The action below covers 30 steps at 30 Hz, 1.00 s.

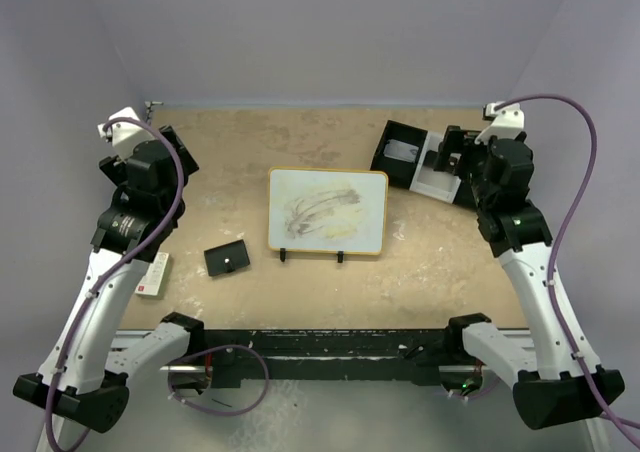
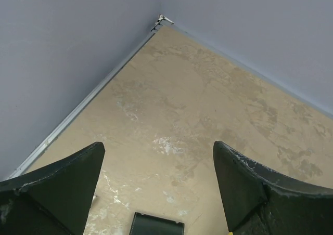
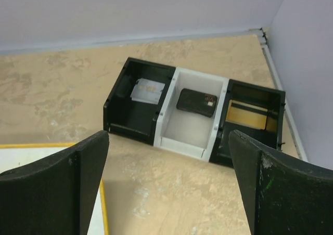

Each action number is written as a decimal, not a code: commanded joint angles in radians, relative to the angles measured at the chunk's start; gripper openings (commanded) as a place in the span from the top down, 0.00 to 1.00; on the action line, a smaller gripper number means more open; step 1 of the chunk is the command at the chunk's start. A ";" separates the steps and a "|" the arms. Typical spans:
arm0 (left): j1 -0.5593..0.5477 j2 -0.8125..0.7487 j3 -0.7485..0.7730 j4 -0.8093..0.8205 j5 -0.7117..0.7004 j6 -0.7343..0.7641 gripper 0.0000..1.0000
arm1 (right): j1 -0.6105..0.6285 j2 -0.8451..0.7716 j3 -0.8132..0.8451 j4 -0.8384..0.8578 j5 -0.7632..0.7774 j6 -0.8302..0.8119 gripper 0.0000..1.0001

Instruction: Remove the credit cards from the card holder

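The card holder (image 1: 228,259) lies shut on the table (image 1: 430,272), nearer the arm bases than either gripper and touched by neither. The left gripper (image 2: 157,147) stands wide and empty, with only bare table beyond its fingers. The right gripper (image 3: 169,141) is also spread wide and empty. Just past its fingertips sits a three-compartment tray (image 3: 164,113), and a yellow-rimmed board (image 1: 328,210) lies off to their left.

The card holder (image 1: 228,259), a small flat black wallet with a white snap dot on top, lies folded shut and slightly skewed just off the near left corner of the whiteboard (image 1: 327,211). Just off that board's far right corner, a pale card (image 3: 145,91), a dark card (image 3: 196,102) and a gold card (image 3: 248,115) lie side by side.
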 commanded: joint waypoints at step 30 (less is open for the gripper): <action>0.113 -0.282 -0.560 0.025 0.998 -0.273 0.09 | -0.045 -0.168 -0.690 0.039 -0.841 0.559 0.00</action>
